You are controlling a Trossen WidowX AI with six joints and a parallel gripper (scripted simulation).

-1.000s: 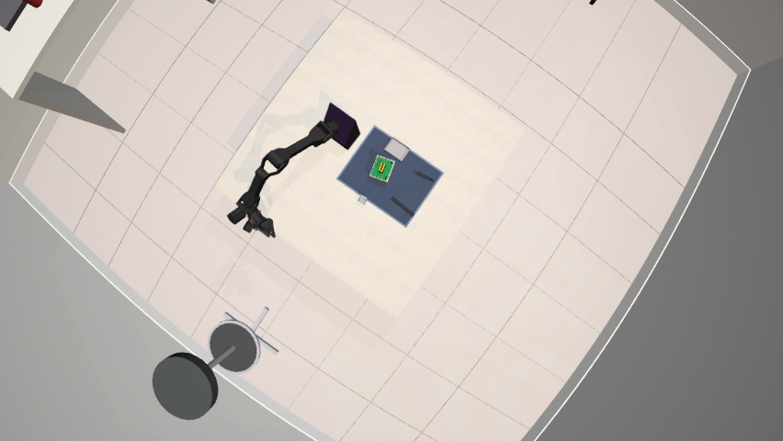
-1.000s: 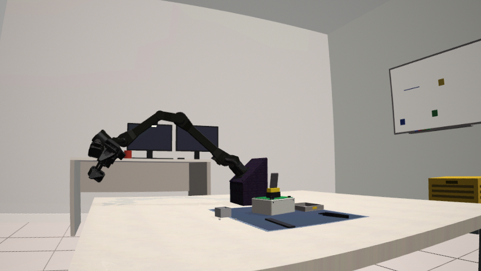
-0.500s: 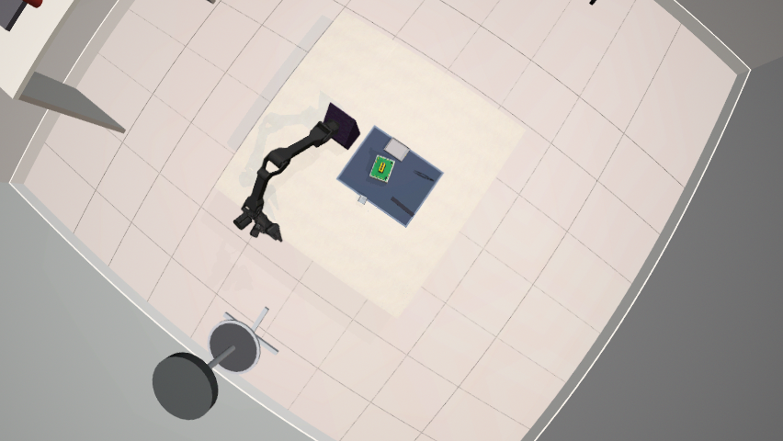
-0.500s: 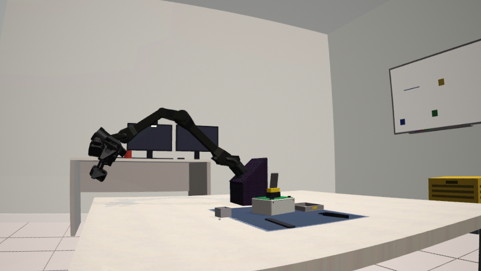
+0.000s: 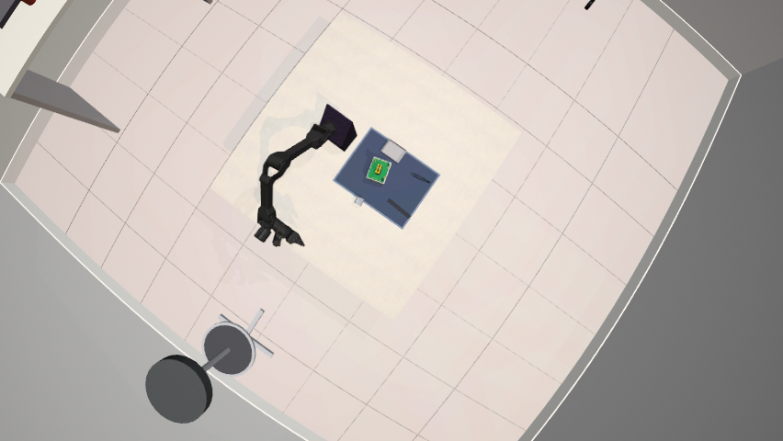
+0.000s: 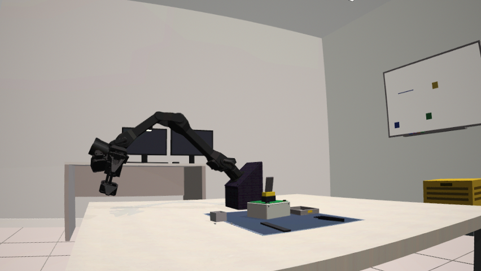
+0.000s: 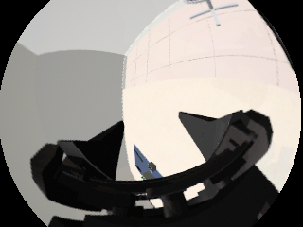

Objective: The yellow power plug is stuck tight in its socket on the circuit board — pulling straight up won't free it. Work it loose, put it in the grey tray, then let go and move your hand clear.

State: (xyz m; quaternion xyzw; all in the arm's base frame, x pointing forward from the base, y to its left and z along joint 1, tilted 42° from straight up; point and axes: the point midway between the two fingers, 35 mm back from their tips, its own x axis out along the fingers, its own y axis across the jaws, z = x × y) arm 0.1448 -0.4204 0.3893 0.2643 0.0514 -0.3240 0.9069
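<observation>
Yellow plug (image 5: 378,169) (image 6: 268,194) in socket | pins hidden | hand (image 5: 289,236) (image 6: 108,184) (image 7: 151,119) spread apart | socket (image 6: 268,199) partly obscured
</observation>
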